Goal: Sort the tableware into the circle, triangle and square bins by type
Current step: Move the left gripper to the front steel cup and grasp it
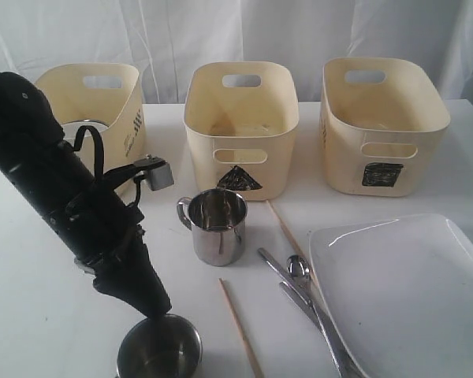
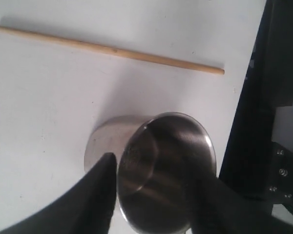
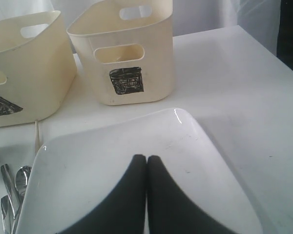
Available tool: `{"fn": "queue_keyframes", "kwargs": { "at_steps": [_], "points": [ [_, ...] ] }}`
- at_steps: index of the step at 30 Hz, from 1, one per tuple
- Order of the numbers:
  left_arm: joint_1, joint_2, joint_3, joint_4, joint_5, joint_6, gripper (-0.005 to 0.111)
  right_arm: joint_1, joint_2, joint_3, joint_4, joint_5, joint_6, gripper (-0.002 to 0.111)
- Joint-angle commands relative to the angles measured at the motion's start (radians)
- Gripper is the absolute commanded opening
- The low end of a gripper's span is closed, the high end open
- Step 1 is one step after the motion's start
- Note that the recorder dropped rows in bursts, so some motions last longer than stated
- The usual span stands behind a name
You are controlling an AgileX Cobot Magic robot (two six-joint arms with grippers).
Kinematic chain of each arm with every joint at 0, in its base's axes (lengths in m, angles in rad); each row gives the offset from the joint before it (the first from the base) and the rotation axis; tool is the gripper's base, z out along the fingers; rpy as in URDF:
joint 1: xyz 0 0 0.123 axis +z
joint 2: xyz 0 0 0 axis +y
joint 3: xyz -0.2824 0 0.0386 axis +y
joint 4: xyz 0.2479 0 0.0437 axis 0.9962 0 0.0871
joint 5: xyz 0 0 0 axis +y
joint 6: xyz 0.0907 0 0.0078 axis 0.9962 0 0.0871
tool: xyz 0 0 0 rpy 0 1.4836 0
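Left hand spread astride the steel mug; right hand pinched shut above the plate. Black scribbles mark triangle bin, square bin.

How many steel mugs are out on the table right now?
2. One steel mug stands in front of the triangle bin; the other mug sits nearer the camera, between the left gripper's spread fingers. More could be hidden inside the bins.

steel mug: upright, foreground | second mug: upright (handle left) | white plate: right
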Motion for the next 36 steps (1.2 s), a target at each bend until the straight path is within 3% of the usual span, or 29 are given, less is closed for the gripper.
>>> {"fn": "queue_keyframes", "kwargs": {
  "at_steps": [1,23,26,30,36],
  "points": [
    [-0.004,-0.004,0.006,-0.016,0.011,0.064,0.06,-0.001,-0.006,0.002,-0.003,-0.007,0.001,0.0],
    [-0.004,0.24,0.006,-0.008,-0.1,0.133,0.058,-0.001,-0.006,0.002,-0.003,-0.007,0.001,0.0],
    [-0.004,0.253,0.006,-0.005,-0.111,0.133,0.041,-0.001,-0.006,0.002,-0.003,-0.007,0.001,0.0],
    [-0.002,0.251,0.006,0.004,-0.081,0.129,0.0,-0.001,-0.006,0.002,-0.003,-0.007,0.001,0.0],
    [-0.002,0.205,-0.046,0.18,0.028,0.043,0.0,-0.001,-0.006,0.002,-0.003,-0.007,0.001,0.0]
  ]
}}
